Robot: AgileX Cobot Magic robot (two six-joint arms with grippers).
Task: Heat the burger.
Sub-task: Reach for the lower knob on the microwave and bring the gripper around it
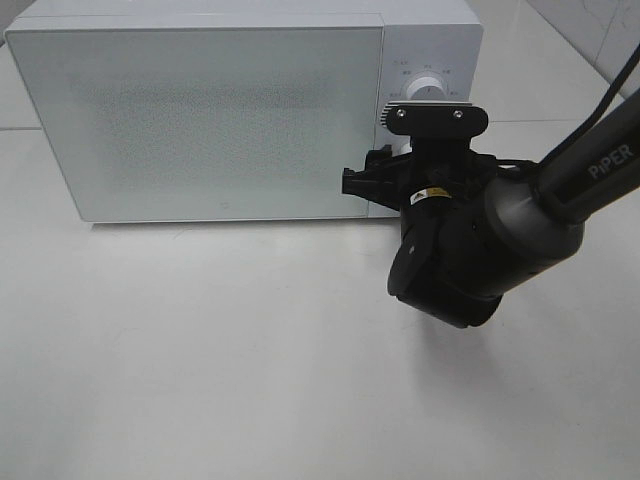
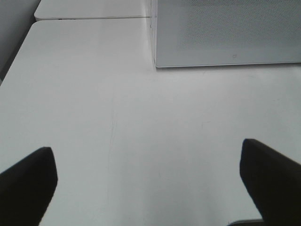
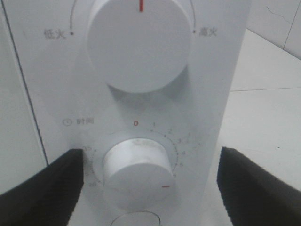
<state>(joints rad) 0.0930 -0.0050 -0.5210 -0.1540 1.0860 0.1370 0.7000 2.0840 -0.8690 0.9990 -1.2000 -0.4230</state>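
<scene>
Across the upper left of the high view, a white box-shaped microwave oven (image 1: 200, 120) with a frosted door stands shut on the white table (image 1: 200, 350). At its control panel, centre right, the right gripper (image 3: 150, 155) is spread wide, its black fingers (image 3: 42, 188) flanking the round white timer knob (image 3: 136, 169), apart from it. The left gripper (image 2: 146, 148) hangs released over the table. Where the burger sits cannot be told; no view shows it.

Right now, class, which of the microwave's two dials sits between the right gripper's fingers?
The lower dial, ringed with numbers, flanked by the open right gripper. The upper dial, its red mark straight up, lies outside the fingers.
</scene>
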